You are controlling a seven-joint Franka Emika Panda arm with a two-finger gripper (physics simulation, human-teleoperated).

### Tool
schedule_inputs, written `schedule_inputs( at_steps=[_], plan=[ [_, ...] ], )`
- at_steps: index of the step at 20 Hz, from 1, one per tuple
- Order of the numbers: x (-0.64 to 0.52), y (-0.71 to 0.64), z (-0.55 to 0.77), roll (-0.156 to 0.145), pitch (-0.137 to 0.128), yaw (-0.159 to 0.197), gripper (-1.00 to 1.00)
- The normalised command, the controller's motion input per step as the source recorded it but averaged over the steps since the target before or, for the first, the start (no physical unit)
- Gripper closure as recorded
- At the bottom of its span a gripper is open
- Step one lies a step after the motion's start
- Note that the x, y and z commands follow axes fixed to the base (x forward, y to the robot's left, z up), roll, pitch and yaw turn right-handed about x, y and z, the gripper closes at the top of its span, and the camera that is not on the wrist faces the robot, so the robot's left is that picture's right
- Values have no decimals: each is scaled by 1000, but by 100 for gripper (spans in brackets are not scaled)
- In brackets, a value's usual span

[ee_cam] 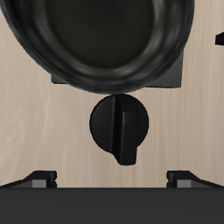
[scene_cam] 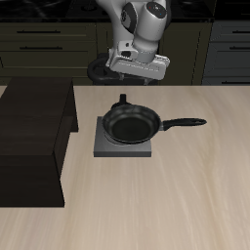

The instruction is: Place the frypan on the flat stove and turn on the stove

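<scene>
The black frypan (scene_cam: 133,125) sits on the flat stove (scene_cam: 105,146), covering the burner, with its long handle (scene_cam: 186,124) reaching out past the plate. The stove's small black knob (scene_cam: 123,98) is at the plate's back edge. My gripper (scene_cam: 130,73) hangs above the table just behind the knob, open and empty. In the wrist view the knob (ee_cam: 118,131) lies between and ahead of my two fingertips (ee_cam: 39,178). Beyond it are the frypan's rim (ee_cam: 105,35) and a corner of the stove (ee_cam: 172,81). The gripper (ee_cam: 112,178) touches nothing.
A large dark brown block (scene_cam: 34,137) stands on the table beside the stove. Dark cabinets (scene_cam: 49,39) run along the back behind the table.
</scene>
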Motion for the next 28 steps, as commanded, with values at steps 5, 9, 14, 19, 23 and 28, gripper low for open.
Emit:
schedule_inputs(
  at_steps=[5,9,14,19,23,28],
  plan=[
    [-124,-123,-36,54,-15,-29,-100],
    [-96,-179,-23,-20,-10,-9,-100],
    [-11,-147,-54,23,-2,5,-100],
    [60,-25,-70,2,16,-2,-100],
    [45,-47,-127,6,14,0,-100],
    [-21,29,-98,9,-2,-8,-100]
  ],
)
